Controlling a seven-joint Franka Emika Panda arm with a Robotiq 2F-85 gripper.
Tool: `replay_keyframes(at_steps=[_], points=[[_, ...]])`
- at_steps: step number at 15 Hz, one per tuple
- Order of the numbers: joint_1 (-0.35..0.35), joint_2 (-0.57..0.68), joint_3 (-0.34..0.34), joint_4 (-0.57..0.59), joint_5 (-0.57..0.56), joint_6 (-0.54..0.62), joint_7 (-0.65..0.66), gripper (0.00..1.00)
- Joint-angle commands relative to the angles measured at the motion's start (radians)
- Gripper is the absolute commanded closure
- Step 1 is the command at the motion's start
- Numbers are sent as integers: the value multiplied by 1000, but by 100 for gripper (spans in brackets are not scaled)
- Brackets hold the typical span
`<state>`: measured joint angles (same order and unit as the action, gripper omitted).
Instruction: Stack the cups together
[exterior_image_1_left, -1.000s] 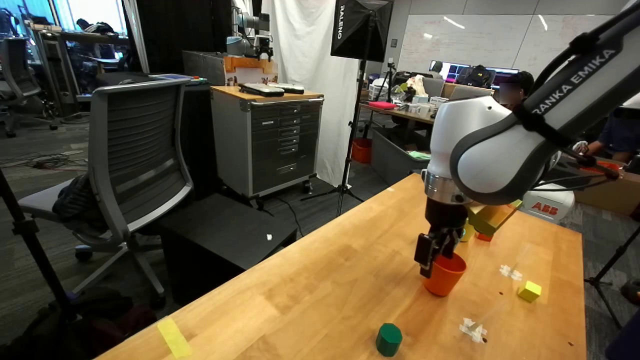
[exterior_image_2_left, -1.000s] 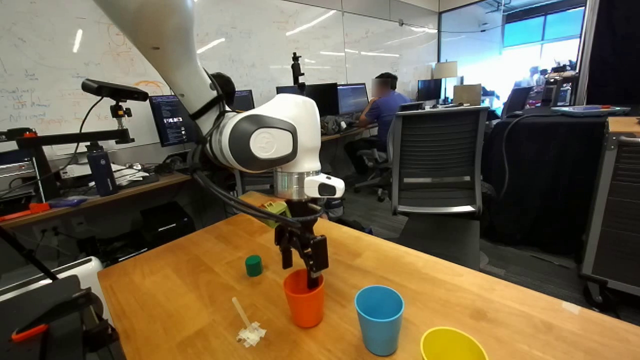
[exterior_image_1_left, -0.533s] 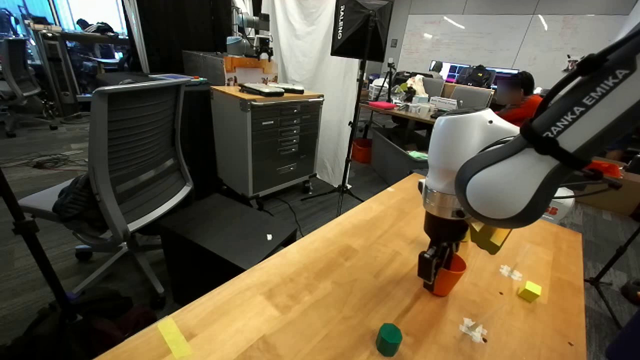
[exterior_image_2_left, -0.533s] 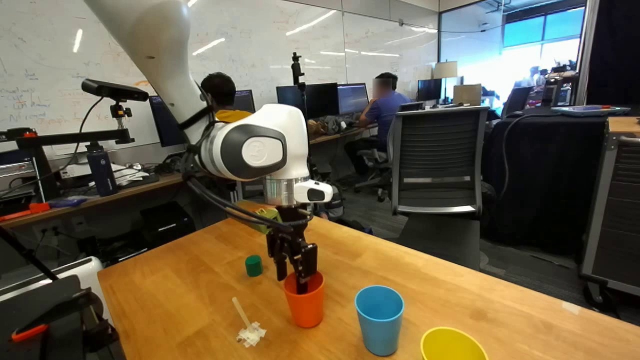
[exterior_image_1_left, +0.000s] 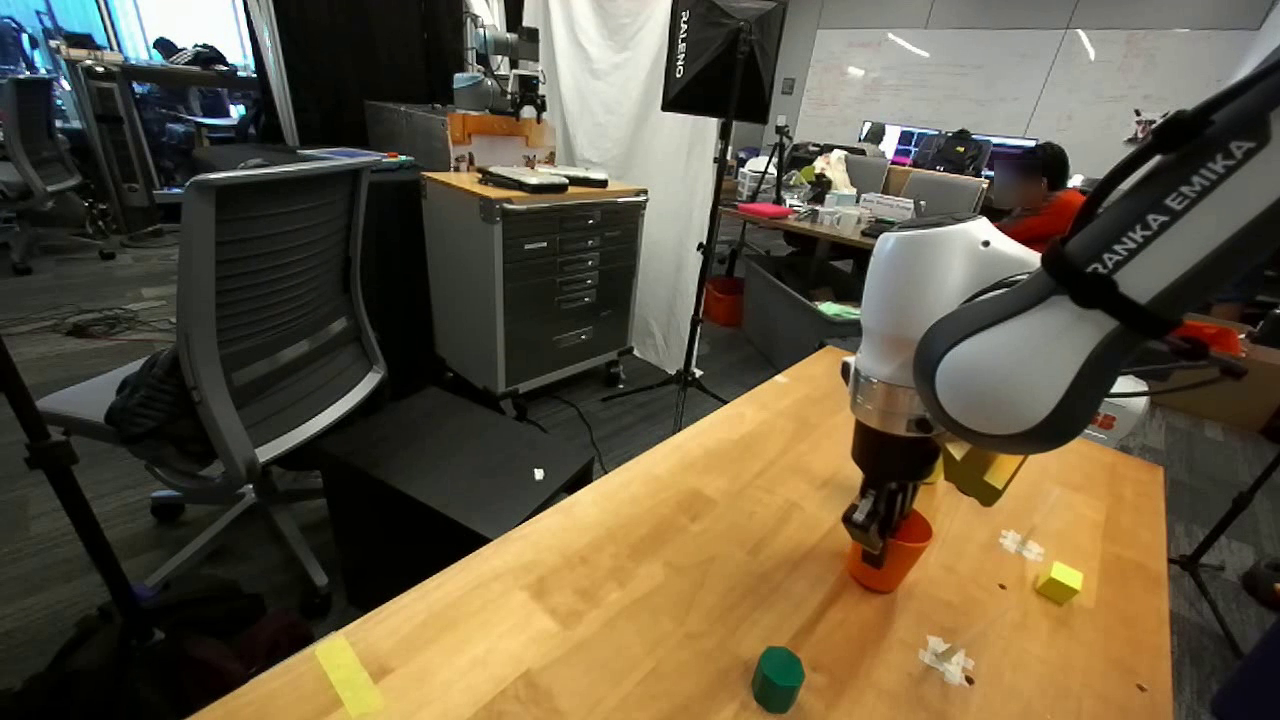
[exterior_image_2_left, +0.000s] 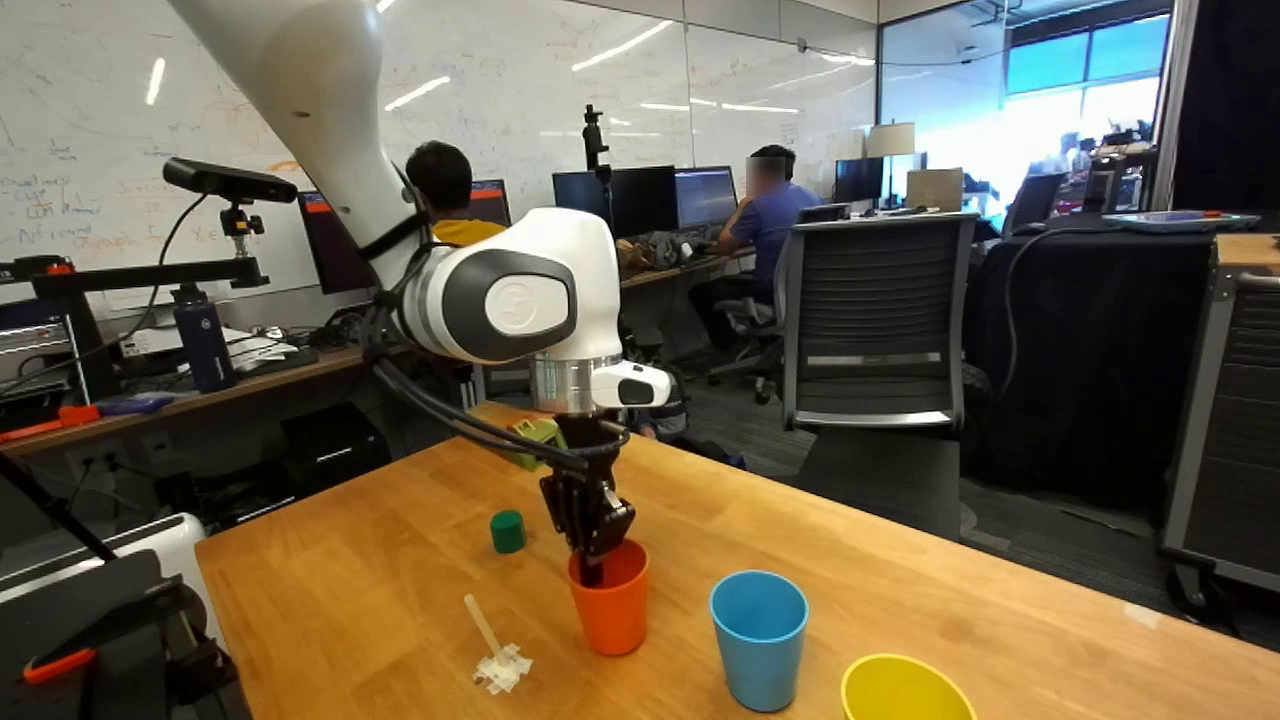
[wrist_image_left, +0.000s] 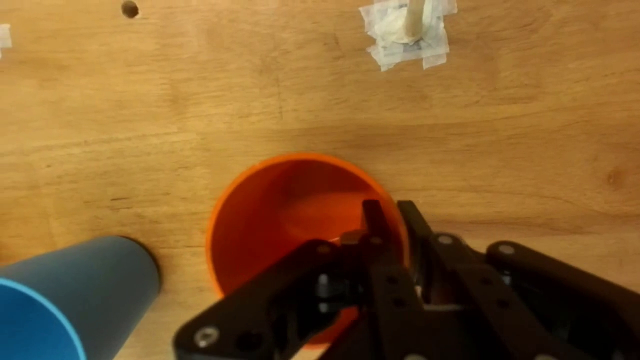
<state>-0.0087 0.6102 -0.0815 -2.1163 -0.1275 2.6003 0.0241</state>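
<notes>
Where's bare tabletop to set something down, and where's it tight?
Bare: between the yellow tape strip, green piece and orange cup; also from the blue cup to the table edge facing the chair. Crowded: the row from orange cup to yellow cup; gaps look narrow and the gripper straddles the orange rim.

Table (exterior_image_2_left: 390, 560) bears orange cup (exterior_image_2_left: 612, 620), blue cup (exterior_image_2_left: 760, 650) and, apparently, yellow cup (exterior_image_2_left: 905, 690).
</notes>
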Motion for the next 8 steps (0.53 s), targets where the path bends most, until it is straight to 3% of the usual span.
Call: replay_keyframes(at_steps=[1,8], points=[[9,-18,-17,-14,-1,14,24,100],[6,-81,-14,-38,11,-10,39,99]])
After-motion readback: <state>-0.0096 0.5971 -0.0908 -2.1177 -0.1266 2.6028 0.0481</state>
